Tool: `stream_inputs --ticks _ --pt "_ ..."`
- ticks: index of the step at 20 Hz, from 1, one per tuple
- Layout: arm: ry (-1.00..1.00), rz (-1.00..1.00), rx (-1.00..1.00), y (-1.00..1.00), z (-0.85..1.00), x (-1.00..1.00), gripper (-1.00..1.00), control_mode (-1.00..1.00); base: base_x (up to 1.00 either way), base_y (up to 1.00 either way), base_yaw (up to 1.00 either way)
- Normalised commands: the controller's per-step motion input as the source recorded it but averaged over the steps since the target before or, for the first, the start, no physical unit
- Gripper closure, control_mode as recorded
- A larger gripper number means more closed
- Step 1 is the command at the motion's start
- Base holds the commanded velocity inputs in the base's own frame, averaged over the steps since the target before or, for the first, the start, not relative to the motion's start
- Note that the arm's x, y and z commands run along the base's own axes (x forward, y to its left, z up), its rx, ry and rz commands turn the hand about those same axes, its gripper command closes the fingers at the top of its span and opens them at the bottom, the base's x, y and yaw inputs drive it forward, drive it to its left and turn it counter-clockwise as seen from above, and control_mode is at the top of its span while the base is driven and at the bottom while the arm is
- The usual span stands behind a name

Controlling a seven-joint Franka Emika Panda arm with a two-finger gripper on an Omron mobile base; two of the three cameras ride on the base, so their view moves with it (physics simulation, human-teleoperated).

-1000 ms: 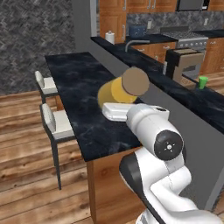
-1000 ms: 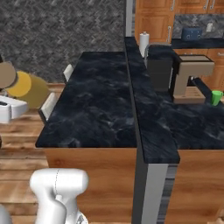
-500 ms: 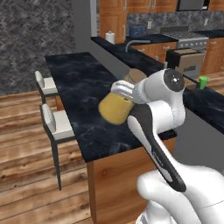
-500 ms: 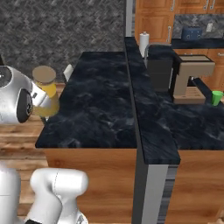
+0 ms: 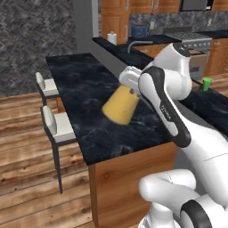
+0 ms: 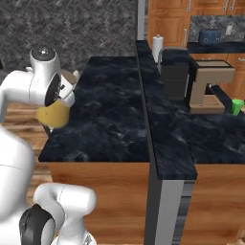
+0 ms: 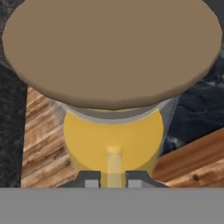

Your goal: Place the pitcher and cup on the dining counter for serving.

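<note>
progress check, pitcher-and-cup serving run.

pitcher point(image 5: 120, 105): you have it in the air, not yet set down. in the left base view it hangs tilted above the near part of the dining counter point(image 5: 84, 84), its base clear of the stone. in the right base view the pitcher point(image 6: 53, 115) sits at the counter's near left edge, partly behind the arm. in the hand view its cork lid point(image 7: 113, 48) looms large, with the yellow body below it.

gripper point(image 7: 113, 178): the jaws are drawn in narrow, and the thin handle point(image 7: 113, 164) runs down between the two fingertips point(image 7: 91, 180). you are holding the pitcher by that handle; the tips press it from both sides as far as the hand view shows.

cup point(image 5: 206, 84): untouched. it stands on the far worktop beyond the raised ledge, well apart from the pitcher. in the right base view the cup point(image 6: 237, 106) is just beside the coffee machine point(image 6: 206, 86), on its right.

judgement: neither item is placed yet, so you are in the first half. the pitcher leg is close to done; it wants levelling, lowering onto the slab and release. watch the tilt, since a handle-only grip may let it swing. after that the whole cup leg remains: reach over, grasp, carry, set down near the pitcher.
</note>
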Motion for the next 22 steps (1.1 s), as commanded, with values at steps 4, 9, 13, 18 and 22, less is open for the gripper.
stream_inputs --ticks 4,9,13,18,22 --pt "0.0 0.02 -0.21 0.09 -0.39 0.72 1.0 -1.0 0.0 0.0 0.0" --pt "0.0 0.0 -0.19 0.0 -0.35 0.9 1.0 -1.0 0.0 0.0 0.0" --pt "0.02 0.0 -0.12 -0.01 -0.23 0.85 1.0 -1.0 0.0 0.0 0.0" --pt "0.0 0.0 -0.08 -0.04 -0.28 0.75 1.0 -1.0 0.0 0.0 0.0" --pt "0.0 0.0 -0.04 0.0 -0.5 0.51 1.0 -1.0 0.0 0.0 0.0"
